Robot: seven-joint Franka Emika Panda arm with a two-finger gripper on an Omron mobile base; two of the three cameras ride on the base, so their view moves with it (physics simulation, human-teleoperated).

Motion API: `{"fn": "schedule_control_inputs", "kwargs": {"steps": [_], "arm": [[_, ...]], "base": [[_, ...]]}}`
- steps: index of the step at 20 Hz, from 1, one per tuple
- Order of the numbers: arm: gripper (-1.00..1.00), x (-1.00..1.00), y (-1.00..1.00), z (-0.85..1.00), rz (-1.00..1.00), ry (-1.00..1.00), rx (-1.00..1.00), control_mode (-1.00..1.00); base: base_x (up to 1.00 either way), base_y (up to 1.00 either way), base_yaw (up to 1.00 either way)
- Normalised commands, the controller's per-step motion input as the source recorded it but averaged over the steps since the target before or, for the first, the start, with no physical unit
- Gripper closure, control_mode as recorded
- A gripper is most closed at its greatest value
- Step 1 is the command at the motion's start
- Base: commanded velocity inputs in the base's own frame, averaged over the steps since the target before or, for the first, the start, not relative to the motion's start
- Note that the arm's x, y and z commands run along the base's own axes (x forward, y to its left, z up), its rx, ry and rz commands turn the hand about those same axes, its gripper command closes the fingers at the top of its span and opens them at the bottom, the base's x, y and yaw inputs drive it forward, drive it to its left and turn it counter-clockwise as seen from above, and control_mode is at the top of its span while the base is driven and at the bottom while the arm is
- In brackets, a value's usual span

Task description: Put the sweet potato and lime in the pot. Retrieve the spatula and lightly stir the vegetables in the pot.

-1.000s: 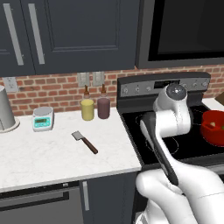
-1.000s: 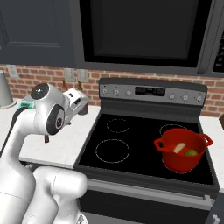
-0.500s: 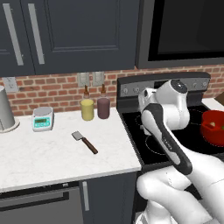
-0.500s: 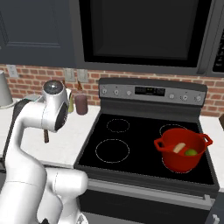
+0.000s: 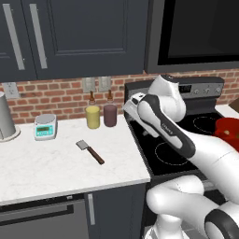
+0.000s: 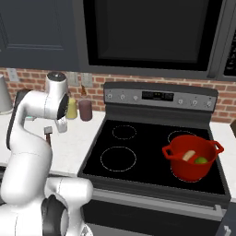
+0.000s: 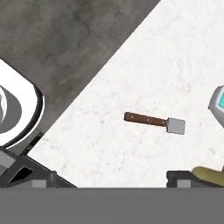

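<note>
Spatula (image 7: 154, 122) lies flat (counter (image 7: 175, 65)), seemingly untouched.

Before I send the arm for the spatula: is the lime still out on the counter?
No. In the right base view the lime sits inside the red pot beside the sweet potato.

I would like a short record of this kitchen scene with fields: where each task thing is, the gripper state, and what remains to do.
pot: red pot on the front right burner of the stove
sweet potato: sweet potato inside the pot
lime: lime inside the pot, beside the sweet potato
spatula: spatula flat on the white counter, untouched
gripper: gripper open, empty, above the counter
remaining: pick up the spatula, stir
</note>
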Motion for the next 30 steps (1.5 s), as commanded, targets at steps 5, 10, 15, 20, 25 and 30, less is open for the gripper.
{"fn": "schedule_control_inputs", "kwargs": {"steps": [5, 10, 15, 20, 25, 30], "arm": [[-1.00, 0.01, 0.52, -0.06, 0.59, 0.00, -0.43, -1.00], [-1.00, 0.00, 0.59, -0.23, 0.55, 0.00, -0.39, -1.00], [-1.00, -0.05, 0.44, -0.38, 0.44, 0.01, -0.25, -1.00], [-1.00, -0.10, 0.07, -0.51, 0.27, 0.00, -0.09, -1.00], [-1.00, 0.00, 0.00, -0.60, 0.18, 0.00, 0.00, -1.00], [-1.00, 0.00, 0.00, -0.53, 0.16, -0.02, 0.03, -1.00]], "base": [[0.00, 0.00, 0.00], [0.00, 0.00, 0.00], [0.00, 0.00, 0.00], [0.00, 0.00, 0.00], [0.00, 0.00, 0.00], [0.00, 0.00, 0.00]]}}
